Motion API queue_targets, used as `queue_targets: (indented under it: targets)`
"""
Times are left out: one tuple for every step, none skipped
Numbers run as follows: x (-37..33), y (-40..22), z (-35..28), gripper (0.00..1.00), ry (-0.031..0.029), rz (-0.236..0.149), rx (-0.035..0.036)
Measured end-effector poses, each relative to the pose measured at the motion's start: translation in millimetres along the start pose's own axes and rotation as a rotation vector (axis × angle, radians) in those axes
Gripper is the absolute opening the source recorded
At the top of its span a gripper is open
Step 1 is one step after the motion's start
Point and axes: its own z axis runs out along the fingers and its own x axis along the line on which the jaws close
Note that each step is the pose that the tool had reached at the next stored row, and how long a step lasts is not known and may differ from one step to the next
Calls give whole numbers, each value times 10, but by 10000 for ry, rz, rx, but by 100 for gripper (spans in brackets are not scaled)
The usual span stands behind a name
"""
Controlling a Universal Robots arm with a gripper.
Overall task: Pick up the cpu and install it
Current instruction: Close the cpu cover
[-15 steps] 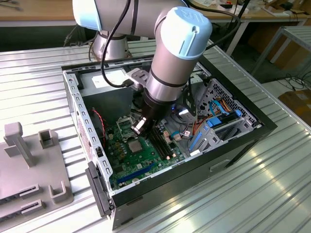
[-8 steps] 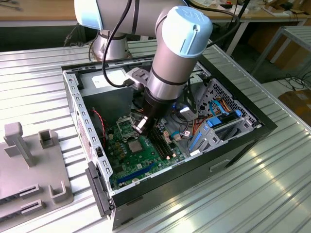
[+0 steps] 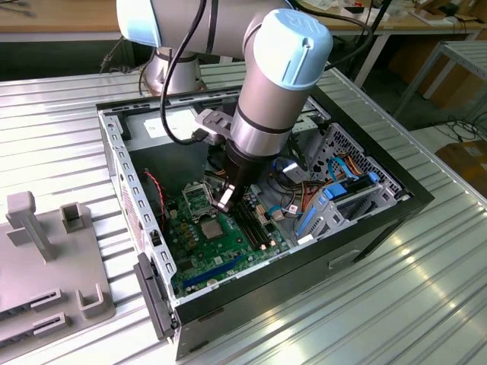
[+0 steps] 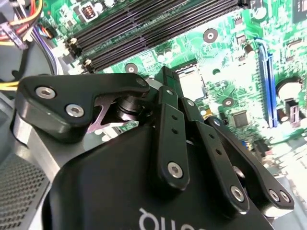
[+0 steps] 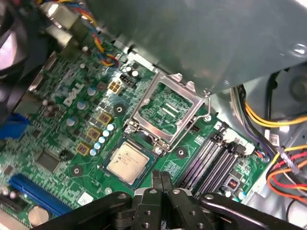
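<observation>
The cpu (image 5: 127, 160), a small square chip with a silver-grey top, lies flat in its socket on the green motherboard (image 5: 72, 129). The socket's metal load frame (image 5: 168, 110) stands hinged open beside it. My gripper (image 5: 161, 175) hangs just above the board at the cpu's edge, fingers pressed together with nothing between them. In the second wrist view the gripper (image 4: 165, 75) points down at the cpu (image 4: 192, 85). In the exterior view the gripper (image 3: 225, 202) reaches into the open computer case (image 3: 380, 217), just above the cpu (image 3: 211, 226).
Black memory slots (image 5: 208, 160) run beside the socket. Orange, red and yellow cables (image 5: 283, 167) bundle near the case wall. A grey power-supply box (image 5: 206, 38) overhangs the board. Blue drive brackets (image 3: 335, 199) fill the case's right. A grey fixture (image 3: 46, 258) stands on the table at the exterior view's left.
</observation>
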Motion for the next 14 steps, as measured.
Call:
queue_targets:
  targets:
    - [-1, 1, -13, 11, -3, -58, 1]
    - [-1, 2, -35, 11, -3, -120, 4]
    - [-2, 3, -50, 11, -3, -159, 6]
    - [-3, 4, -71, 11, -2, -213, 8]
    - [-8, 6, -110, 11, 1, -308, 11]
    - [-10, 7, -126, 11, 2, -349, 12]
    - [-12, 8, -141, 11, 4, -398, 13]
    - [-14, 7, -151, 11, 1, -455, 10]
    - [-17, 6, -158, 11, -7, -513, -3]
    - [-16, 6, -159, 11, -21, -569, -21]
    - [-16, 7, -159, 11, -41, -634, -48]
    - [-17, 7, -160, 11, -60, -694, -72]
    - [-19, 7, -159, 11, -74, -762, -90]
    - [-22, 6, -157, 11, -84, -830, -105]
